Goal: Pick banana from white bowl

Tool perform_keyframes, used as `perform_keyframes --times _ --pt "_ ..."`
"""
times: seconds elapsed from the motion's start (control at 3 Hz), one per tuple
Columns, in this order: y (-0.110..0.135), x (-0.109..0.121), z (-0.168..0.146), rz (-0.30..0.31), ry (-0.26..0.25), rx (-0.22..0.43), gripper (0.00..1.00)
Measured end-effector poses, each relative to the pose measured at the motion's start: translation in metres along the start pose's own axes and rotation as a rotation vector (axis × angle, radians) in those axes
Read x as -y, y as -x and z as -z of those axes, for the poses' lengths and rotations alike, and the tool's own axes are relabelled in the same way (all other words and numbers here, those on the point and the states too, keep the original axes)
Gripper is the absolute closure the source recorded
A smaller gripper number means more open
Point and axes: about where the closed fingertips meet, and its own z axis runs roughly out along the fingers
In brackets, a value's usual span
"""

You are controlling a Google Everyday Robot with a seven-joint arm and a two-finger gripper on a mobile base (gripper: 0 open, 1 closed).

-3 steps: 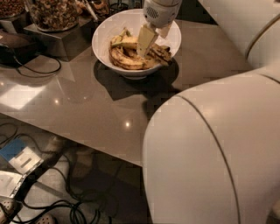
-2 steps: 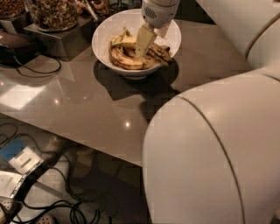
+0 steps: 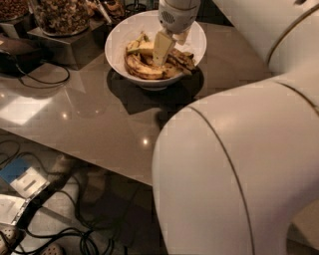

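My pincer (image 3: 168, 46) hangs over the middle of the white bowl (image 3: 117, 36), with its lower end down inside the rim and very near the fruit. It is part open, and I cannot tell if it has hold of anything (its lower end stands in front of the fruit and hides that place). The banana (image 3: 142, 69) lies in the bowl along the near wall. It is long and curved, yellow with many dark brown blotches, and it is just below and to the left of my pincer. More bananas (image 3: 139, 47) lie behind it in the same bowl, some yellow and some very dark.

The bowl stands upright on the bench (image 3: 99, 117), a glossy grey-brown top, and throws a dark shadow toward me. To the left of the bowl, glass jars (image 3: 62, 15) with nuts stand on metal blocks (image 3: 67, 45). A black cable (image 3: 46, 79) lies curled on the bench near those blocks. The white shell of my arm (image 3: 239, 174) fills the right side of the view. On the floor under the bench edge lie more cables (image 3: 75, 234) and a blue and white packet (image 3: 22, 177).
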Motion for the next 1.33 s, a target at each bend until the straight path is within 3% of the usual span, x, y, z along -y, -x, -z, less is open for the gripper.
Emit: perform_keyframes --times 0.67,1.33 --pt "0.009 0.009 -0.024 0.013 0.007 -0.043 0.36" --pt "0.01 0.009 -0.025 0.014 0.007 -0.043 0.78"
